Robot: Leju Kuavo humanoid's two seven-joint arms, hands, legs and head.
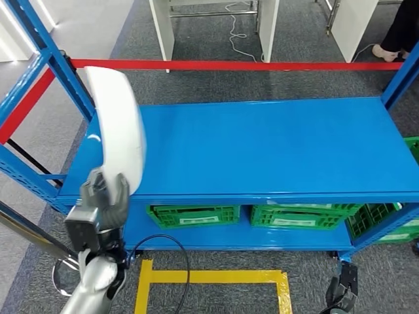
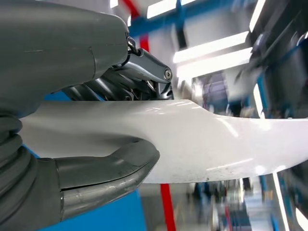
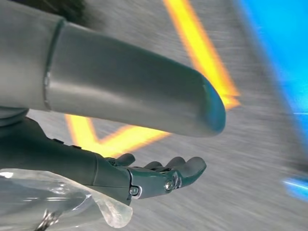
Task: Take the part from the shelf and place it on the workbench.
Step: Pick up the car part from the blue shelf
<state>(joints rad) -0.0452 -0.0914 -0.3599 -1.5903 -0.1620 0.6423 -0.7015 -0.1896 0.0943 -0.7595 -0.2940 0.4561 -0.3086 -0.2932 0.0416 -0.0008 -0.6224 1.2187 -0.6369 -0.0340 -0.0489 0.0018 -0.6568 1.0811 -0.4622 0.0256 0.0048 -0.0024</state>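
Left arm comes up from the lower left of the head view, silver forearm bent upward. Left hand (image 1: 99, 203) grips the lower edge of a smooth white curved plastic panel (image 1: 118, 127), the part. Panel stands nearly upright above the hand, its upper end rising past the blue upright post of the rack, its lower half overlapping the left end of the blue metal shelf (image 1: 277, 147).

Left wrist view: thick grey thumb (image 2: 109, 168) pressed against one face of the white panel (image 2: 203, 139), dark fingers (image 2: 145, 72) clamped on the opposite face. Panel runs out past the hand towards the far edge of the picture. Firm pinch, fingers closed on the part.

Right hand (image 1: 346, 284) hangs low at the lower right of the head view, just in front of the rack's lower corner, above grey carpet. Right wrist view: fingers (image 3: 171, 171) held out nearly straight and apart from the thumb (image 3: 138, 91), nothing between them. Picture motion-blurred.

Green plastic crates (image 1: 195, 214) sit on the lower shelf level. Yellow tape outline (image 1: 212, 278) on the floor in front of the rack; red barrier tape (image 1: 232, 65) stretched behind it.
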